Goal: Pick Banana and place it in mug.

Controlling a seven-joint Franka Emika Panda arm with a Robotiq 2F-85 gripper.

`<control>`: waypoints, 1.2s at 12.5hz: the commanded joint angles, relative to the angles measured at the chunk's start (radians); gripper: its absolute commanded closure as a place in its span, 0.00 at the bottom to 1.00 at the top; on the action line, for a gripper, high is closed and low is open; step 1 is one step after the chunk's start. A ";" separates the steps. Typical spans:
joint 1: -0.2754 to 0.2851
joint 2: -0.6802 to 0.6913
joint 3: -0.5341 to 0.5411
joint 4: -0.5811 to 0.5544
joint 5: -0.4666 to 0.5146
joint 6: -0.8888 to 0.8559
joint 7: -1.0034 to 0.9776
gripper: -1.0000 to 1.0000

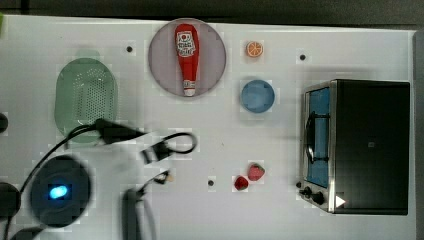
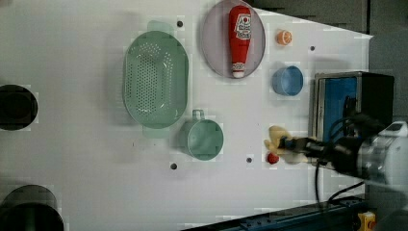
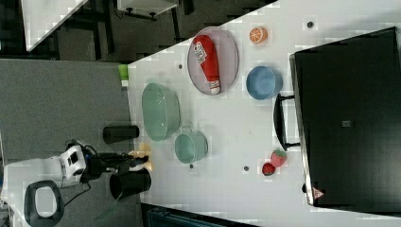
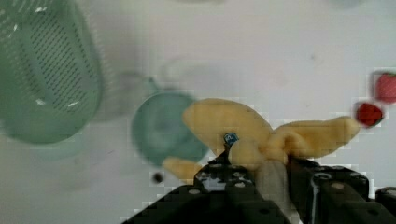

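Tabletop layout around the mug and the lifted banana

In the left view, the mug [image 2: 205, 139] stands on the table [image 2: 86, 159] just beside the colander [image 2: 155, 79], toward the left view's right; the ketchup bottle [image 2: 239, 39] lies on the plate [image 2: 213, 43], with the bowl [image 2: 287, 80] between plate and toaster oven [image 2: 353, 103]. The banana [image 2: 277, 137] hangs in the gripper [image 2: 287, 144], clear of the mug, high above the table.

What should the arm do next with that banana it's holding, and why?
Probably carry it sideways until it hangs right over the mug. The gripper is shut on the banana, lifted off the table. In the left view the banana sits off to the mug's right, so letting go now would miss.
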 commanded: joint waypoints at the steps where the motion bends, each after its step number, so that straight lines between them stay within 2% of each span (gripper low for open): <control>1: 0.005 0.052 0.085 -0.001 0.034 0.010 0.270 0.73; 3: 0.005 0.114 0.122 -0.008 0.034 0.069 0.336 0.73; 8: 0.005 0.277 0.142 -0.084 0.031 0.347 0.338 0.73; 9: 0.005 0.297 0.139 -0.094 0.031 0.377 0.338 0.69; 13: 0.004 0.333 0.118 -0.100 0.030 0.401 0.338 0.26; 15: 0.003 0.311 0.114 -0.093 0.030 0.399 0.338 0.00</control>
